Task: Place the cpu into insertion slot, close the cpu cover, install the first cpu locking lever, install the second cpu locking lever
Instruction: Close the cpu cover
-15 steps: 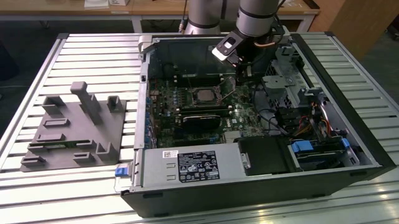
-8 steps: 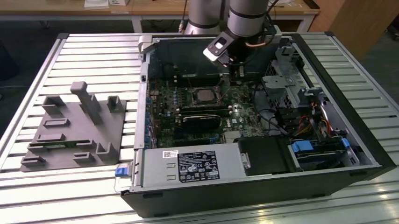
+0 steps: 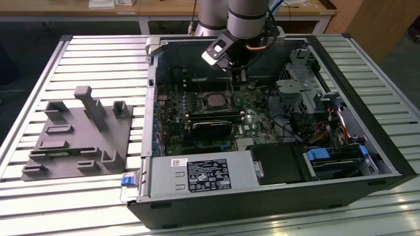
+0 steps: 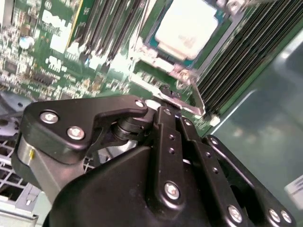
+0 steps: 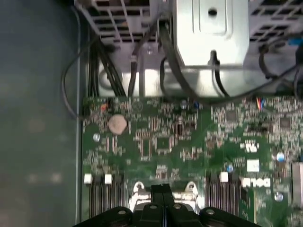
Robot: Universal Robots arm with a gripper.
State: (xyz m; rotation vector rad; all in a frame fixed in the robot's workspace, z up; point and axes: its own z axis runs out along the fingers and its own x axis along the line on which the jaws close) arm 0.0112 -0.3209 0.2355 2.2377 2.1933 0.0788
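The cpu (image 3: 215,100) lies flat in its socket in the middle of the green motherboard, its grey metal top (image 4: 188,27) facing up. The silvery cpu cover (image 4: 150,56) frames it; I cannot tell whether it is fully down. A thin silver locking lever (image 4: 195,97) sticks out at the socket's edge. My gripper (image 3: 237,78) hangs inside the open case, just behind the socket. Its black fingers (image 5: 161,189) are pressed together with nothing between them, and their tips (image 4: 165,101) sit close to the lever end of the socket.
The motherboard (image 5: 161,142) sits in an open black computer case (image 3: 367,147) on a slatted metal table. A black fan card (image 3: 211,129) lies in front of the socket. Drive cages and cables (image 3: 308,98) fill the exterior view's right side. A grey fixture block (image 3: 82,132) stands left of the case.
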